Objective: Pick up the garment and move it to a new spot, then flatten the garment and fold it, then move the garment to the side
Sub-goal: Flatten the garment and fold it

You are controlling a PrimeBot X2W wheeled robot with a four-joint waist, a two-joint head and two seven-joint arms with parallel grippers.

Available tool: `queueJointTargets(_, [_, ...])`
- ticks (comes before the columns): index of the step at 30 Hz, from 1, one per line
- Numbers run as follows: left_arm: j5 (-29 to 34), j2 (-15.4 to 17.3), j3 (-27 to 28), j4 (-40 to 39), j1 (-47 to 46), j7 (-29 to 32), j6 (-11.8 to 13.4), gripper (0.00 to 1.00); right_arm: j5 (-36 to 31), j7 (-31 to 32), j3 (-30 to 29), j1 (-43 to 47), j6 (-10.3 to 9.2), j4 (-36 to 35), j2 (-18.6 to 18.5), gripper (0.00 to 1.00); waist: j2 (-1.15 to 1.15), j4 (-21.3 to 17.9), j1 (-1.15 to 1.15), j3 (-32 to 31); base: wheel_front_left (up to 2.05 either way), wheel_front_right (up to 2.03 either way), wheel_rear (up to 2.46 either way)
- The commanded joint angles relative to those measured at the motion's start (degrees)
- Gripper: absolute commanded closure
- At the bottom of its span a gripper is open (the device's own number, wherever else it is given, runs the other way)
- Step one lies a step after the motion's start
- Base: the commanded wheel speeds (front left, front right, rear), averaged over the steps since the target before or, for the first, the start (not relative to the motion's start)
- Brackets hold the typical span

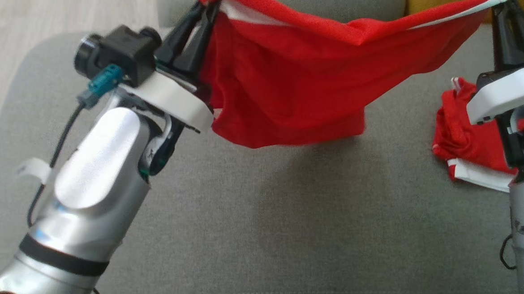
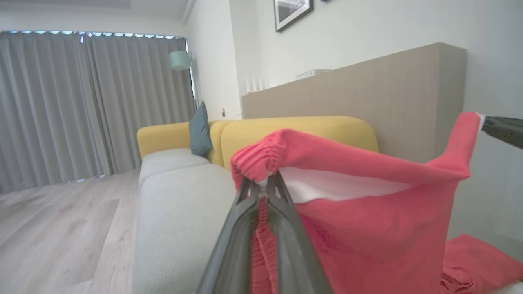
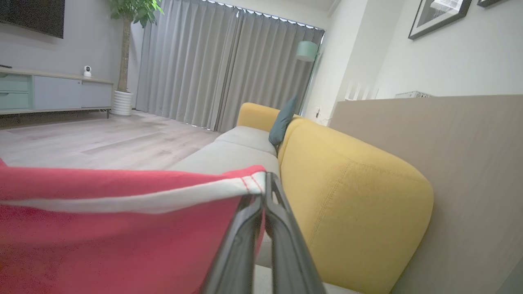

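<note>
Currently, item one: red knit garment with white band (image 1: 288,81), hanging over grey fabric seat cushion (image 1: 262,227), stretched between our two grippers. Left gripper (image 1: 207,10) clamped on gathered elastic corner; right gripper (image 1: 504,9) pinched tight on white-trimmed edge. We judge spread hold opens cloth for laying flat. Room: bare cushion below, ample. Limits: second crumpled red garment (image 1: 462,139) right, yellow backrest (image 3: 351,196) behind, wood floor (image 1: 49,6) left.
</note>
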Motion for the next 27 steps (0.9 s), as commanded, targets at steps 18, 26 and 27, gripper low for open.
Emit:
queueJointTargets(18, [-2.7,11.4,5.6,-28.4,1.9,17.4,4.2,1.00,-0.1,13.8,-3.2,7.3,-0.04,-24.8,3.0,1.00,0.00,1.1,0.00,0.9,0.00,0.00,0.00])
queueJointTargets(26, [-6.0,10.0,7.8,-14.1,-13.6,18.6,-0.4,1.00,1.7,11.9,1.2,-14.1,-0.04,-9.1,1.6,1.00,0.00,-0.6,0.00,11.3,0.00,0.00,0.00])
queueJointTargets(27, [-5.8,9.8,8.2,-11.1,-16.3,17.9,-0.8,1.00,1.4,10.7,2.2,-17.5,-0.04,-5.7,1.4,1.00,0.00,-0.8,0.00,12.4,0.00,0.00,0.00])
